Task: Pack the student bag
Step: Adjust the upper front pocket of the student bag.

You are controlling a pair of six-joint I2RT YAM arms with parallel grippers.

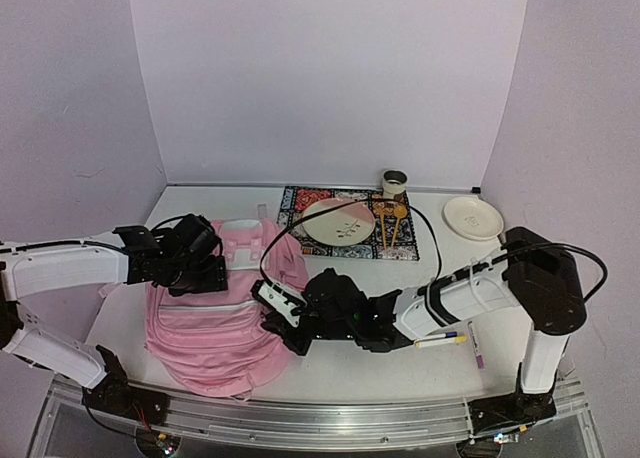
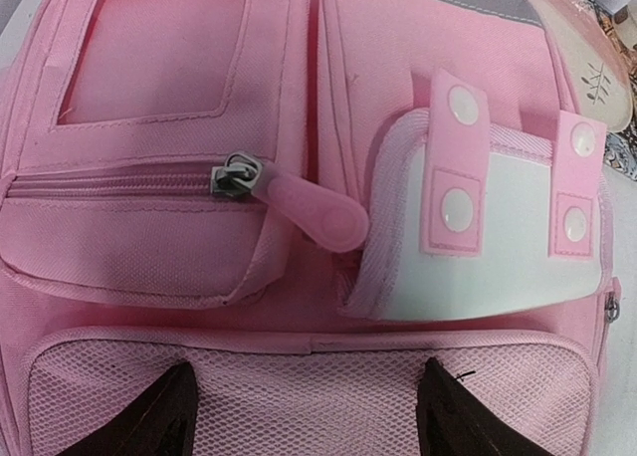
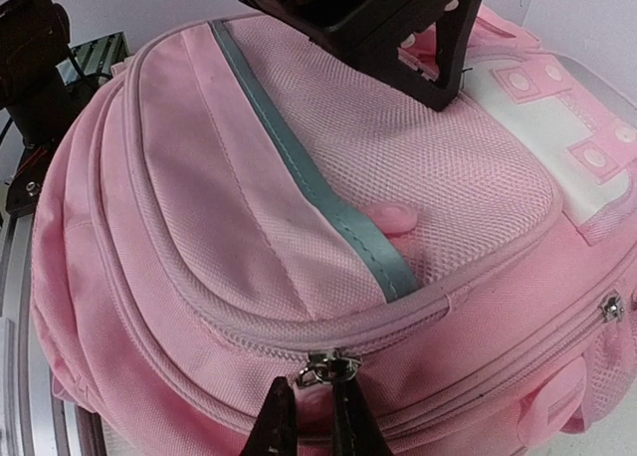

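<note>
Top view: student bag (image 1: 215, 328) lies flat on the worktop (image 1: 380, 363), near-left.
Left wrist view: left gripper (image 2: 309, 371) fingers spread wide, empty, over the mesh pocket (image 2: 309, 421).
Right wrist view: right gripper (image 3: 311, 396) fingers closed, apparently pinching the zip pull (image 3: 324, 366).

One student bag (image 1: 215, 328) lies at 8 o'clock on the one table (image 1: 350, 370). There are two arms, the left arm (image 1: 70, 263) and the right arm (image 1: 470, 293). At 12 o'clock is one patterned mat (image 1: 300, 200) bearing one large plate (image 1: 338, 221). With the small plate (image 1: 472, 217) at 2 o'clock, that makes two plates. There is one cup (image 1: 395, 184). The wooden utensils (image 1: 391, 224) on the mat number two. At 4 o'clock are three pens, two white pens (image 1: 440, 341) and a thin pen (image 1: 477, 350). On the bag the left wrist view shows one white patch (image 2: 508, 262), two pink tabs (image 2: 456, 167) and four round snaps (image 2: 463, 105), two per tab. The right wrist view shows two metal zip sliders (image 3: 328, 364).
</note>
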